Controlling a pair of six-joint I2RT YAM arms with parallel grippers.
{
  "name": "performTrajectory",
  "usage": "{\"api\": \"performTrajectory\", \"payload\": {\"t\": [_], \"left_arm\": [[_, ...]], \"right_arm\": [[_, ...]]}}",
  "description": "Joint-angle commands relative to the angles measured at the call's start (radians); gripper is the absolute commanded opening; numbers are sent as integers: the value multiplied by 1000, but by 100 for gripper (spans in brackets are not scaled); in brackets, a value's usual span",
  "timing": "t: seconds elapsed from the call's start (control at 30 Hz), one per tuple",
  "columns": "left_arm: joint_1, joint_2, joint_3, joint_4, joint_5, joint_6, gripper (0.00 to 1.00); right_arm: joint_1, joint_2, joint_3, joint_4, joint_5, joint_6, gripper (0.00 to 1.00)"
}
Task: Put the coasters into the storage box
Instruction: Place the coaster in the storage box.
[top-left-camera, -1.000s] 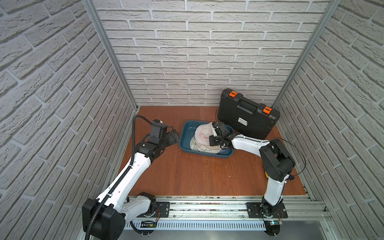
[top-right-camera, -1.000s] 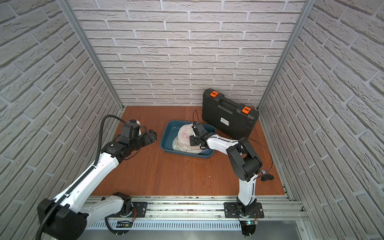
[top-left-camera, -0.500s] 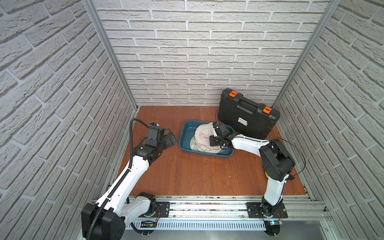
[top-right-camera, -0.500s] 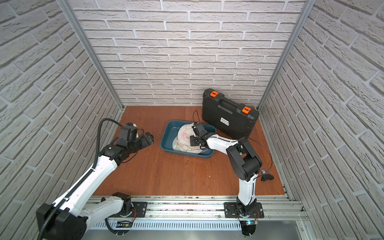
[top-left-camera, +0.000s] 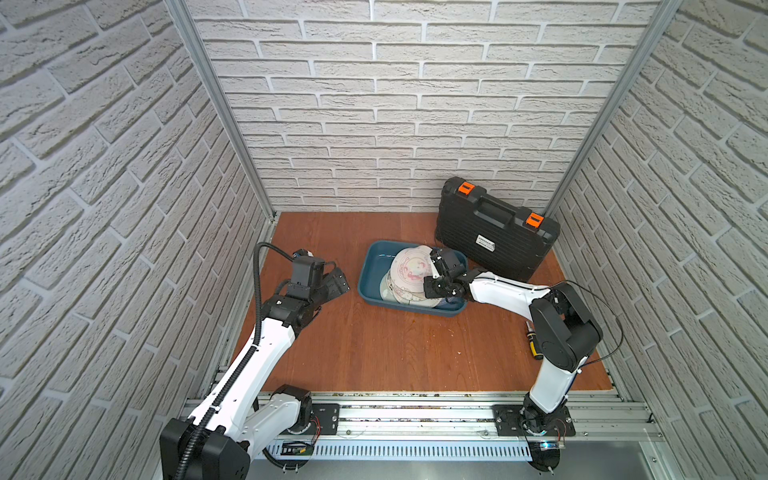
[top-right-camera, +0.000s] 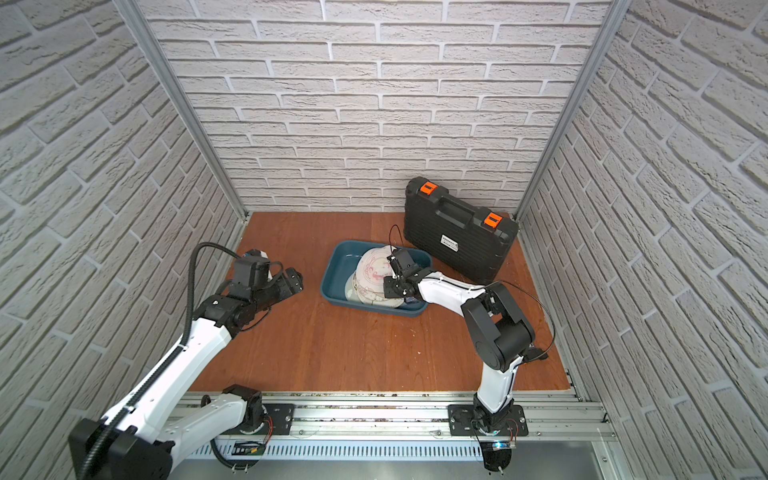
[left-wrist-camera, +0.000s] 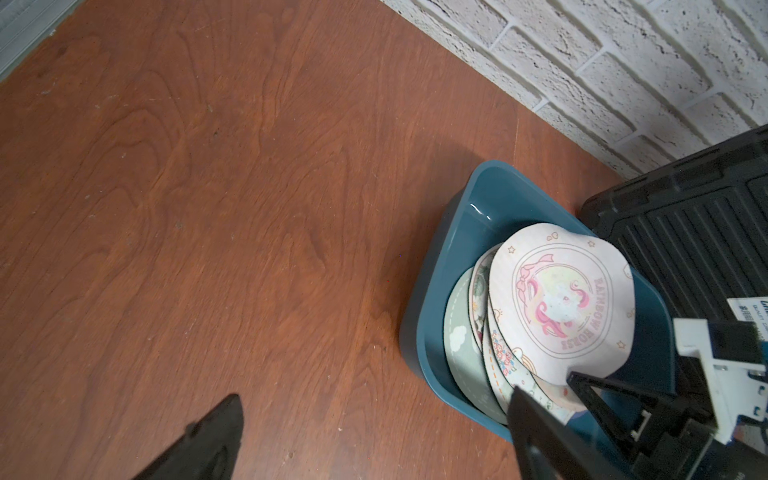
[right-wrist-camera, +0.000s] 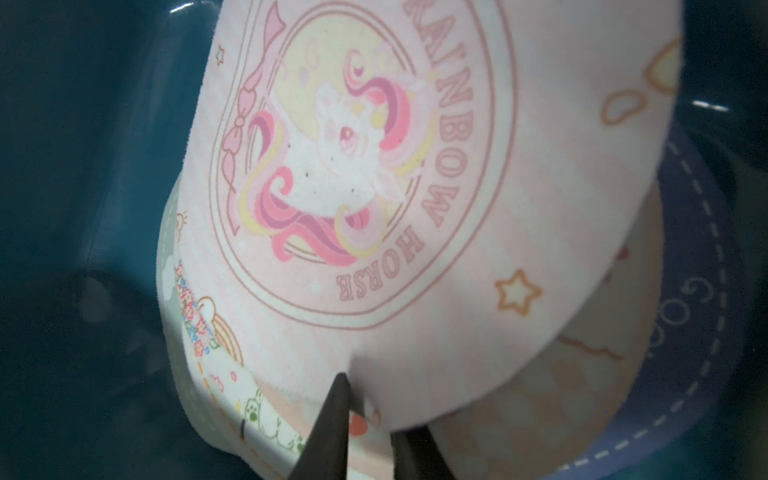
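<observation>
Teal storage box (top-left-camera: 372, 266) in the middle of the wooden table (top-left-camera: 395, 345), its far right corner just beside the black case (top-left-camera: 494, 237) with orange latches. Inside, toward the right half, a loose overlapping pile of coasters (top-left-camera: 399, 293) — pale green, cream, and a navy one with dashed stitching underneath. On top, the pink unicorn coaster (right-wrist-camera: 374, 166), lettered RAINBOW HORSE, tilted up with its far edge over the box's far rim and its right edge at the right gripper (right-wrist-camera: 367, 404). Reaches in over the box's right end, fingers a narrow slit apart, one tip pressing a small dimple into that edge; cannot tell whether gripped or merely touched. Left gripper (top-left-camera: 338, 277) on the left of the table, apart from the box's left wall, well above bare wood, pointing toward the box, fingers spread wide — nothing between them.
</observation>
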Motion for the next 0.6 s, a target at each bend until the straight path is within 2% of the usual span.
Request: {"api": "performTrajectory", "payload": {"t": [0.0, 0.17, 0.3, 0.5, 0.57], "left_arm": [[8, -22, -18, 17, -7, 4, 98], [14, -30, -30, 23, -5, 4, 98], [26, -40, -42, 20, -5, 7, 98], [53, -60, -71, 16, -52, 19, 98], [60, -70, -89, 15, -110, 22, 98]], "right_arm": [[23, -74, -18, -9, -14, 15, 20], [41, -124, -30, -25, 9, 17, 32], [41, -181, -41, -56, 74, -1, 48], [38, -284, -72, -112, 241, -95, 80], [32, -325, -90, -128, 316, -136, 97]]}}
